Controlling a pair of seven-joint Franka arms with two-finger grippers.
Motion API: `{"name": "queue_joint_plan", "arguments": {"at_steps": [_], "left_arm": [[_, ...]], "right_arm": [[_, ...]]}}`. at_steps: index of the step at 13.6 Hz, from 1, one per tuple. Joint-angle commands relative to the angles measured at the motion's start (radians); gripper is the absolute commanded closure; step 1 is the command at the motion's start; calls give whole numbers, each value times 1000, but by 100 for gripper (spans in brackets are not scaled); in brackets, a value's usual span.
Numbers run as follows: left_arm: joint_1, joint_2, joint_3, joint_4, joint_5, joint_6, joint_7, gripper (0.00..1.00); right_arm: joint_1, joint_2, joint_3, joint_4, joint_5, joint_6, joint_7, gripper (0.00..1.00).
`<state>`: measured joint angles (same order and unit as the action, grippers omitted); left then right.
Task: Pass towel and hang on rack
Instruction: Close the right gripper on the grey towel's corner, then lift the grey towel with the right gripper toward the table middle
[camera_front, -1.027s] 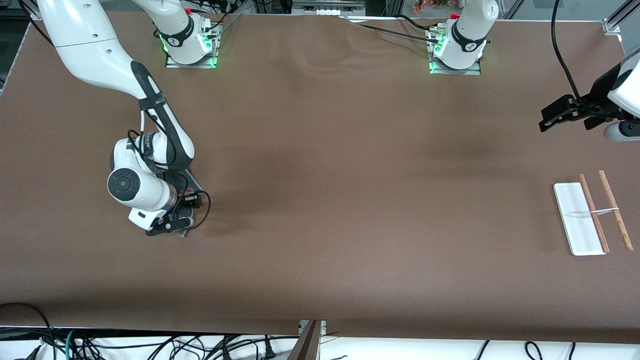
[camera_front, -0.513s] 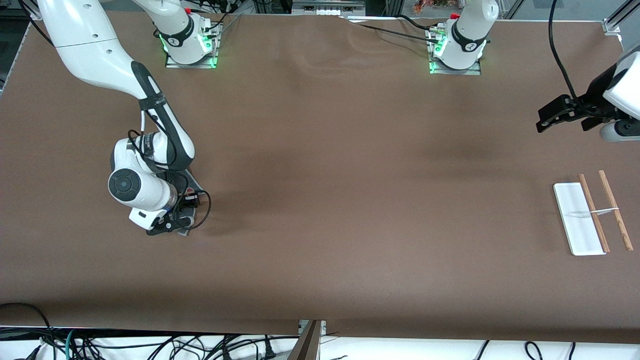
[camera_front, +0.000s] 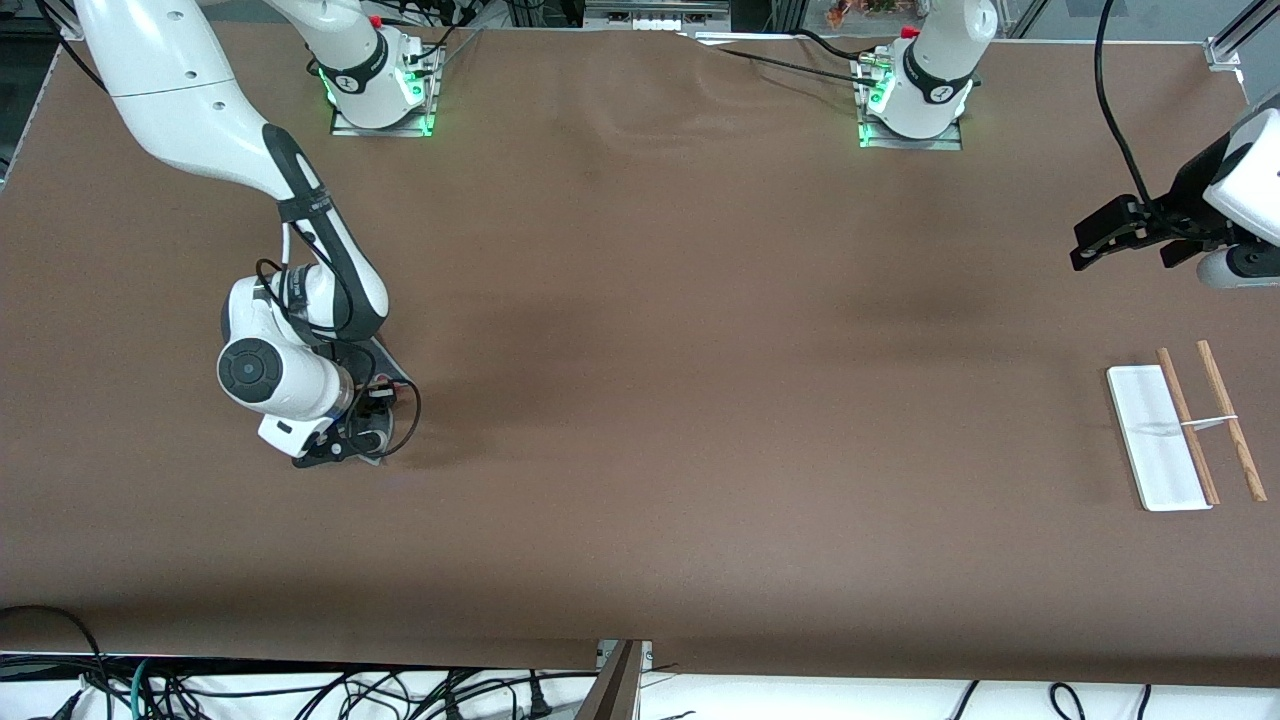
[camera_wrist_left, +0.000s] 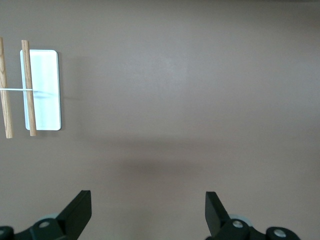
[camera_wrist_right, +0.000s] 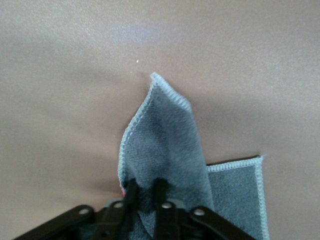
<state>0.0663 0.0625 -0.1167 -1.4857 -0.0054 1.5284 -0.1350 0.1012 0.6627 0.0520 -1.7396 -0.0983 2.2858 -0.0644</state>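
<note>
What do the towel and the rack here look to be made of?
The towel: soft napped cloth, probably microfibre; fuzzy dark grey face, light stitched hem, folding limply where the right gripper pinches it. The rack: its base looks like smooth matte white plastic or painted board, which one I can't tell; the two rods look like light wood with visible grain; the thin crosspiece glints like metal.

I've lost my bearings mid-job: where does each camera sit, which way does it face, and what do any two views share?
Front view: high across the table, facing both bases; shows both arms, the rack at the left arm's end, and the right hand low at the right arm's end.
Left wrist view: on the left arm, looking down past the open left hand at the table.
Right wrist view: on the right arm, looking down at the right hand pinching the towel.
Shared: front and left wrist views both show the rack.
</note>
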Motion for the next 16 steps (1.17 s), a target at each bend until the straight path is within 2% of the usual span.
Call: {"name": "queue_joint_plan", "arguments": {"at_steps": [1, 3, 5, 8, 10, 12, 14, 16], "left_arm": [[16, 14, 3, 28, -1, -5, 3, 0], [18, 14, 3, 28, 1, -5, 3, 0], [21, 14, 3, 28, -1, -5, 3, 0], [21, 14, 3, 30, -1, -5, 3, 0], [21, 16, 3, 28, -1, -5, 3, 0], [21, 16, 3, 30, -1, -5, 3, 0], [21, 16, 3, 30, -1, -5, 3, 0], [21, 16, 3, 30, -1, -5, 3, 0]], "right_arm": [[6, -23, -4, -6, -15, -42, 3, 100], [6, -55, -3, 24, -14, -106, 0, 100], [5, -84, 6, 130, -1, -289, 2, 100], [5, -97, 84, 320, 5, -535, 14, 100], [6, -135, 143, 357, 35, -574, 21, 100], [20, -166, 172, 380, 86, -572, 69, 100], [47, -166, 210, 452, 88, -575, 100, 100], [77, -166, 241, 480, 88, -563, 110, 100]]}}
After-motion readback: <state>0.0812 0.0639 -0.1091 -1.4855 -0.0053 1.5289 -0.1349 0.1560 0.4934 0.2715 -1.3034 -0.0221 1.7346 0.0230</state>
